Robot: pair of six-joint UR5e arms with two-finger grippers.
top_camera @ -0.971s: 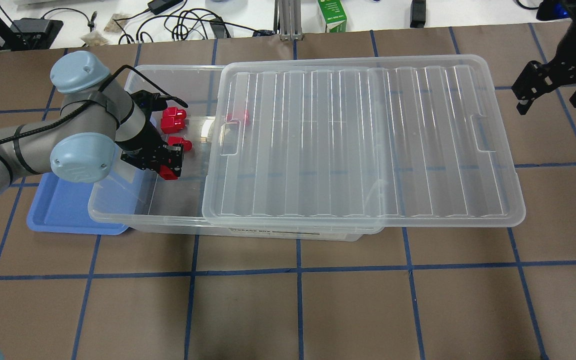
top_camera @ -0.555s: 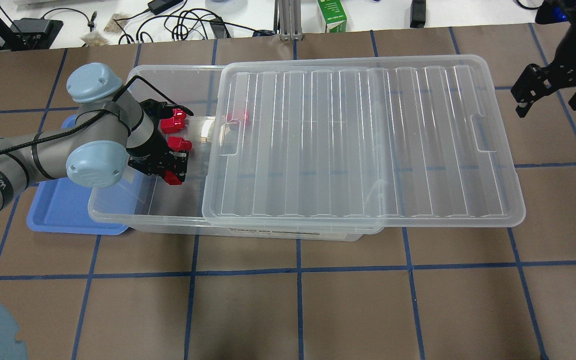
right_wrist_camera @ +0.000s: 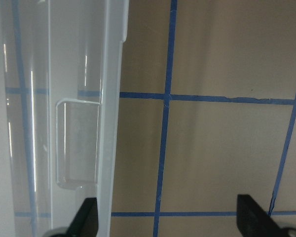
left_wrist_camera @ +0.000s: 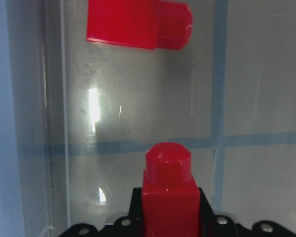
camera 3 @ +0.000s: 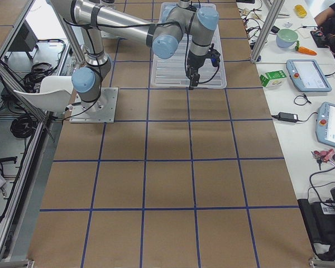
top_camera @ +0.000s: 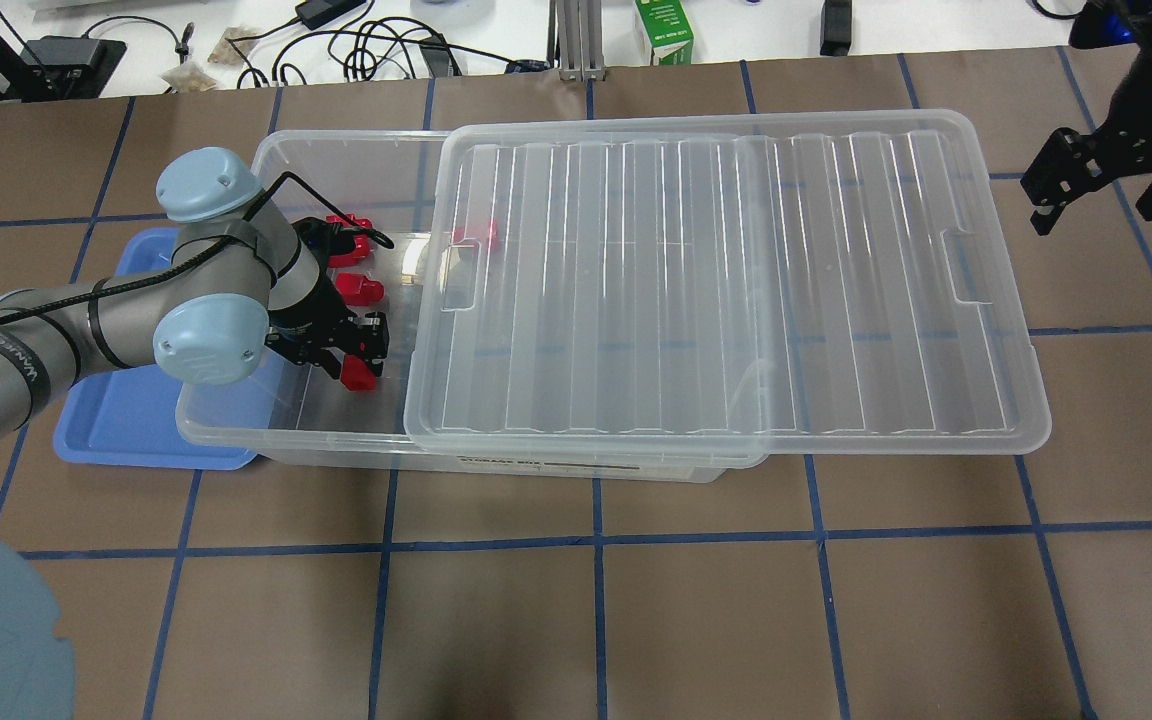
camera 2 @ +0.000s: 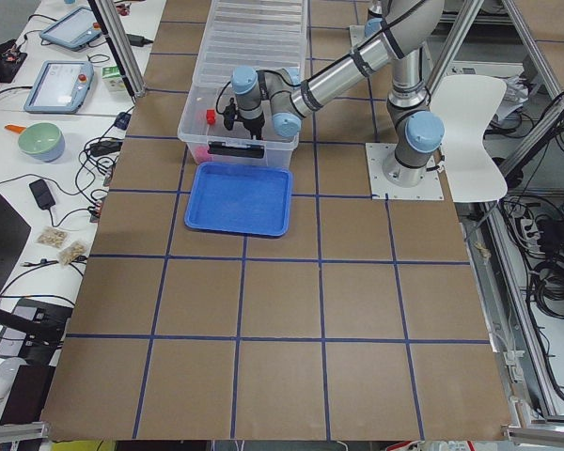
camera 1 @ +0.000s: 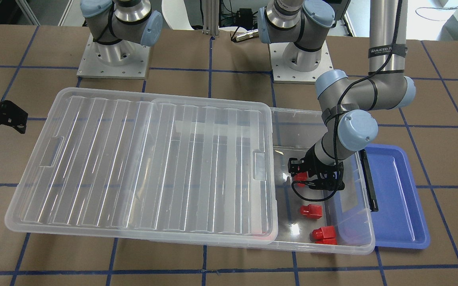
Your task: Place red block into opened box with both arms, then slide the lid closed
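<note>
In the box (top_camera: 286,437): left hand (top_camera: 358,365) releasing the red block (left_wrist_camera: 167,190) | loose red blocks (camera 1: 311,211) | right hand (top_camera: 1101,205) spread

left end effector (top_camera: 360,368) points down with fingers opening, right end effector (top_camera: 1099,205) hangs with fingers spread.

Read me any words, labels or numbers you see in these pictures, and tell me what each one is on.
"WANJEED": black strap on the left arm.
Label on the box: too blurred to read.
Green carton: print too small to read.
</note>
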